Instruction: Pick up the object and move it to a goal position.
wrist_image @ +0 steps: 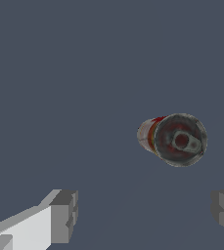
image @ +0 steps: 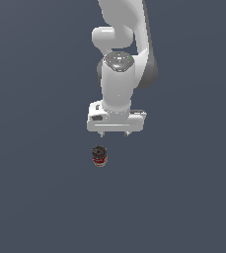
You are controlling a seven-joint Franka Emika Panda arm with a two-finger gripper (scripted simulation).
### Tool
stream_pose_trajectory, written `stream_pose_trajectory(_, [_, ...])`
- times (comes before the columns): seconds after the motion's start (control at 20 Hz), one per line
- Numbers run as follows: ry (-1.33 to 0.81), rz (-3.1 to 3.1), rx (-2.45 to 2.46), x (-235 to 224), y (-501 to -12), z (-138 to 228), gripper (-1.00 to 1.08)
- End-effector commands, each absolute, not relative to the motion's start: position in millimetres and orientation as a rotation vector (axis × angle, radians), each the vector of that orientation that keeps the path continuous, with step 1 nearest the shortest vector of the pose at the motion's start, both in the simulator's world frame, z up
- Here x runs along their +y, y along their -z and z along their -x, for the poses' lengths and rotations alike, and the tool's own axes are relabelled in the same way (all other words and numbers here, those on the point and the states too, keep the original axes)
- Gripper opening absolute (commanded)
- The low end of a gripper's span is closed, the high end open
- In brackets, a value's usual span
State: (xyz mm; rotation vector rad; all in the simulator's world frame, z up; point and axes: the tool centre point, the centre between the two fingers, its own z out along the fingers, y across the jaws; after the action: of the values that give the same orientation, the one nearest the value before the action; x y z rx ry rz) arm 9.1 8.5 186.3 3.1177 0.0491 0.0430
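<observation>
Exterior view: my arm (image: pixel 119 74) hangs over a plain grey-blue surface (image: pixel 35 197), wrist turned straight down so that my gripper (image: pixel 114 133) faces the floor; only two short fingertips show beneath the white hand body, set apart. Item one, the can (image: pixel 99 156), stands on the surface just below the gripper in the picture and a little toward the exterior view's left, apart from it, dark metal top uppermost, red band around its side. No goal marker is visible. Wrist view: the can (wrist_image: pixel 174 139) appears nearly end-on, pull-tab lid toward the camera, a strip of red-and-white label showing along one side. My two fingers (wrist_image: pixel 64 215) sit at the frame's edge with a wide gap between them, released, holding nothing; the can lies outside that gap, not between the pads. Judgement: I am held high and spread because the grasp has not begun; the hand needs centring over the can before descending.
</observation>
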Motion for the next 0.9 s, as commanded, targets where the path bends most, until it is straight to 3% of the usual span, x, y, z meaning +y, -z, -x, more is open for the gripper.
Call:
stream_pose_trajectory(0.0, [-0.043,-3.118,0.049,8.5,-186.3,-9.1,1.0])
stream_pose_trajectory(0.85, [-0.025,-3.135,0.09,24.0,-192.9,-6.4,1.0])
